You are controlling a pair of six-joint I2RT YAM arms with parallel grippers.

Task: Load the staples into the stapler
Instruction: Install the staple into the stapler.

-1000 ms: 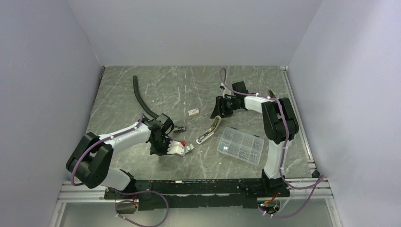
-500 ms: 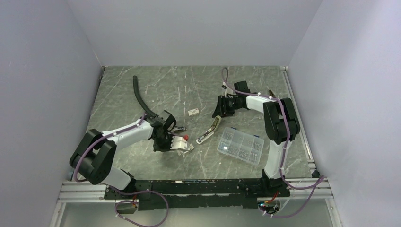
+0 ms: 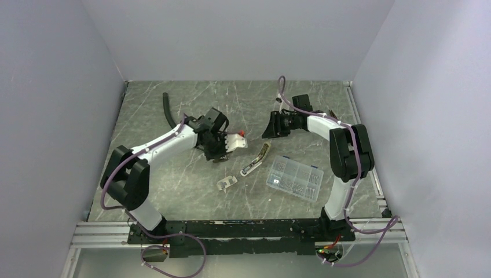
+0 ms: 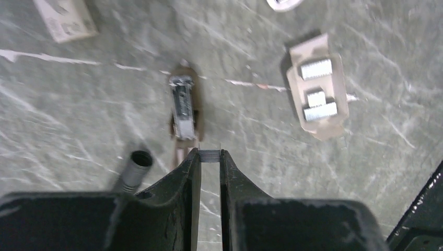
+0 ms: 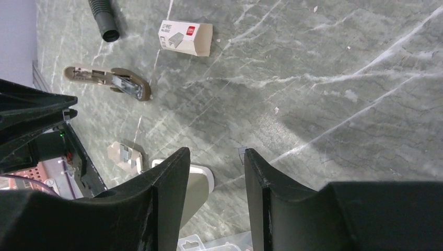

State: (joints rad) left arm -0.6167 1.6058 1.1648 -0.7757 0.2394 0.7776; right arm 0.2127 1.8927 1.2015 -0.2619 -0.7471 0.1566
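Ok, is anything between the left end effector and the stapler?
Nothing visible blocks it. The left end effector, shut on a staple strip, has bare table toward the stapler. A small brown gadget lies below it; the staple tray sits aside.

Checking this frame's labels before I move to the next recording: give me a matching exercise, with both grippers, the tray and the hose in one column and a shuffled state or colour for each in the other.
Column one
1. left gripper
2. right gripper
3. tray
4. hose

Column two
A. open, nothing between its fingers
B. black, curved
C. shut on a staple strip
D. holds three staple blocks

Pairs: 1-C, 2-A, 3-D, 4-B
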